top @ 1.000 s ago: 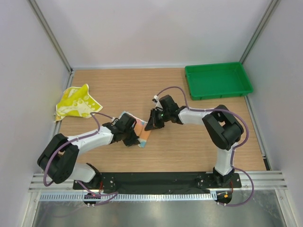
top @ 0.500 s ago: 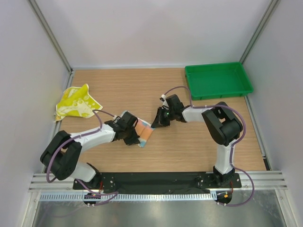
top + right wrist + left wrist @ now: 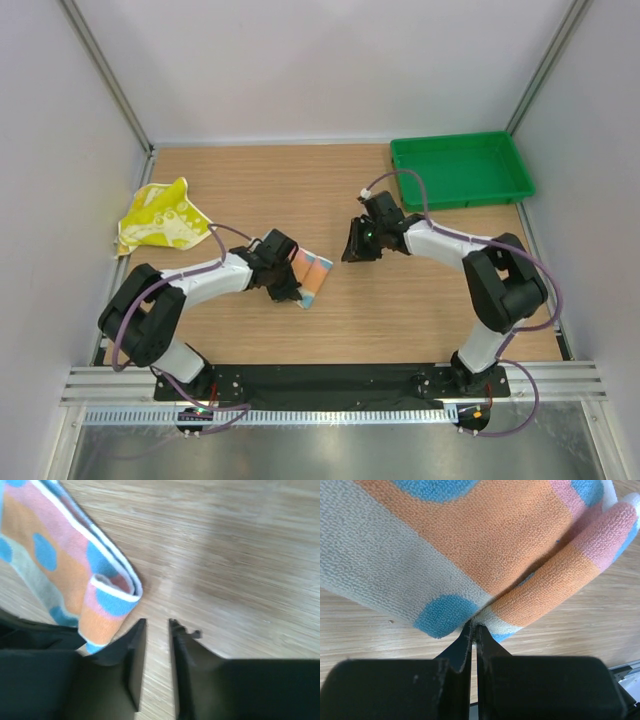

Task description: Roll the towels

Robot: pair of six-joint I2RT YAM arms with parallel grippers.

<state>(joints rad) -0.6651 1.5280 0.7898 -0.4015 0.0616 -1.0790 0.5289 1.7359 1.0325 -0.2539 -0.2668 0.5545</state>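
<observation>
1. Shifted a little to the right since a second ago, the blue-and-orange towel (image 3: 312,276) lies on the bench (image 3: 400,310) between the two arms. Its orange-pink side faces out. One end is turned over into a loose fold, which the wrist views show as a soft loop and not a tight coil.

2. The left claw (image 3: 288,283) has travelled with it and is clenched on the towel's near edge. In the left wrist view its fingers (image 3: 465,640) are almost together, with the cloth pinched at their tips.

3. The right claw (image 3: 352,250) was at the towel's far edge a second ago. It has pulled away toward the right and now stands apart from the cloth. The right wrist view shows its fingers (image 3: 136,650) a narrow gap apart with only bare wood between them, so it is released and carries nothing.

4. My reading is that a two-handed fold or turn has just ended and only the left arm now controls the cloth. This towel looks part-way rolled at best. With one corner held and the fold slack, it could fall open if it is dragged.

5. The yellow towel (image 3: 160,218) lies crumpled at the bench's far left edge, well apart from both claws and not yet rolled.

6. A green tray (image 3: 460,172) sits at the far right corner.
</observation>
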